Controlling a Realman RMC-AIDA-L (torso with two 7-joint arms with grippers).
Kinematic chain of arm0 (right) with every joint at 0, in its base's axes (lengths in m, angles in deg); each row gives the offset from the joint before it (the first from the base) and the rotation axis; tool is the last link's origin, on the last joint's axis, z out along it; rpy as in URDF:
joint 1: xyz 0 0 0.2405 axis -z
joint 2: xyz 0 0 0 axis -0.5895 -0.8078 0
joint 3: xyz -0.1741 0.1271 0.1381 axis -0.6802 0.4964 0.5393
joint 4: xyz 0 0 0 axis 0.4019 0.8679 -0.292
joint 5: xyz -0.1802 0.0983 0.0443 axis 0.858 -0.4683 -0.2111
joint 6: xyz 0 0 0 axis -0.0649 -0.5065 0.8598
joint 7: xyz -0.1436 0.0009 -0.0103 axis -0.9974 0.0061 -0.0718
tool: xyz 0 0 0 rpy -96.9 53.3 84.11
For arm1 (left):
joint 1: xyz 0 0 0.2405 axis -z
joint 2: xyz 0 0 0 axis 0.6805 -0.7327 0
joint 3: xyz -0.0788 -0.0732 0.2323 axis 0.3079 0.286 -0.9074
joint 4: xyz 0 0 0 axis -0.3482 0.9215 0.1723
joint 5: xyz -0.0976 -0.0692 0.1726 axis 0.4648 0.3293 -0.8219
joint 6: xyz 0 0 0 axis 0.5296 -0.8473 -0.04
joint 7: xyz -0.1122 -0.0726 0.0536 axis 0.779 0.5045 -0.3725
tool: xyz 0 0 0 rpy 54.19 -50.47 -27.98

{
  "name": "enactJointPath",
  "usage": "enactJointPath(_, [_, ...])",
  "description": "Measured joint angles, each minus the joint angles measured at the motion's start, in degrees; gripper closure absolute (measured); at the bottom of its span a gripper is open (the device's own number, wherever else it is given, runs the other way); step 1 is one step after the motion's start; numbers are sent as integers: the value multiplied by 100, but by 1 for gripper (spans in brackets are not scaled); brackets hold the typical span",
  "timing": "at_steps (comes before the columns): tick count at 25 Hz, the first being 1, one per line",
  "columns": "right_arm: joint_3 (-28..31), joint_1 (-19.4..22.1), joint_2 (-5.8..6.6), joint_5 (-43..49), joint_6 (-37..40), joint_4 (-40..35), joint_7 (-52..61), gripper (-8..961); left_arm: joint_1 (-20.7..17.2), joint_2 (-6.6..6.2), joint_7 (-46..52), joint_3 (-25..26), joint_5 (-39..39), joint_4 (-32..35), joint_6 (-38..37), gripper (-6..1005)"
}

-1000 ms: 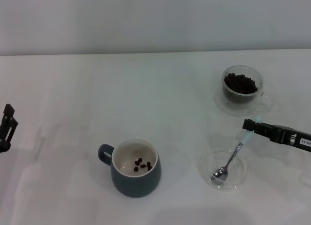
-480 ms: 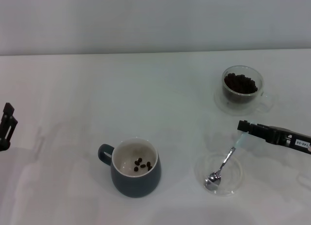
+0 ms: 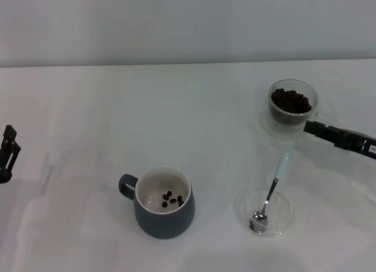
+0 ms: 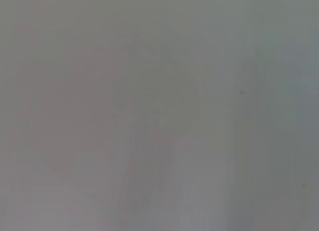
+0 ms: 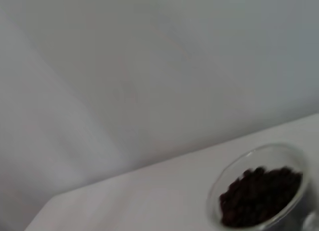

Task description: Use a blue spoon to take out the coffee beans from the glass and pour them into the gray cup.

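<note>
The blue spoon (image 3: 272, 188) lies free, its metal bowl in a flat clear saucer (image 3: 289, 206) and its pale blue handle pointing toward the glass. The glass (image 3: 292, 110), at the back right, holds a heap of coffee beans (image 3: 291, 100); glass and beans also show in the right wrist view (image 5: 259, 196). The gray cup (image 3: 164, 204) stands front centre with several beans (image 3: 172, 197) inside. My right gripper (image 3: 310, 128) is open and empty, just in front of the glass and apart from the spoon's handle. My left gripper (image 3: 7, 151) is parked at the table's left edge.
A white table (image 3: 176, 119) carries everything, with a pale wall behind it. The left wrist view shows only a plain pale surface.
My right gripper set the spoon down into the saucer, let go of its handle and drew back up toward the glass. The saucer shifted slightly left. The left arm has not moved.
</note>
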Motion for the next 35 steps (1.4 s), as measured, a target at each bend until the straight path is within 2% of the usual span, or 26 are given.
enactJointPath(5, [530, 158, 38, -18, 142, -75, -632, 630, -43, 0, 0, 0, 0, 0, -3, 270])
enactJointPath(8, [1058, 372, -19, -11, 429, -213, -1473, 619, -50, 1, 0, 0, 0, 0, -9, 269])
enactJointPath(11, [1608, 670, -220, -71, 705, -416, -2641, 608, -59, 6, 1, 0, 0, 2, -9, 269])
enactJointPath(12, [1817, 768, -326, -116, 745, -487, -3049, 605, -67, 6, 5, 0, 1, 2, -9, 269])
enactJointPath(14, [2450, 952, -659, -147, 717, -647, -4068, 598, -73, 8, 10, 0, 19, 3, -8, 269])
enactJointPath(16, [2937, 975, -852, -182, 588, -597, -5091, 590, -67, 8, 10, 0, 59, 2, -4, 269])
enactJointPath(17, [3050, 934, -887, -264, 547, -464, -5552, 587, -55, 8, 8, 0, 70, 4, -5, 270])
enactJointPath(20, [3194, 748, -900, -712, 423, -15, -6421, 576, -19, 13, 6, 0, 72, 33, -2, 270])
enactJointPath(24, [3200, 473, -915, -1365, 163, 356, -6974, 562, -15, 11, 35, 0, 75, 49, 0, 270])
enactJointPath(29, [3235, 373, -923, -1681, 143, 523, -7083, 335, -27, 9, 40, 0, 78, 52, 1, 270])
enactJointPath(35, [3239, 351, -927, -1914, 130, 622, -7082, 213, -36, 22, 52, -2, 88, 60, -7, 270])
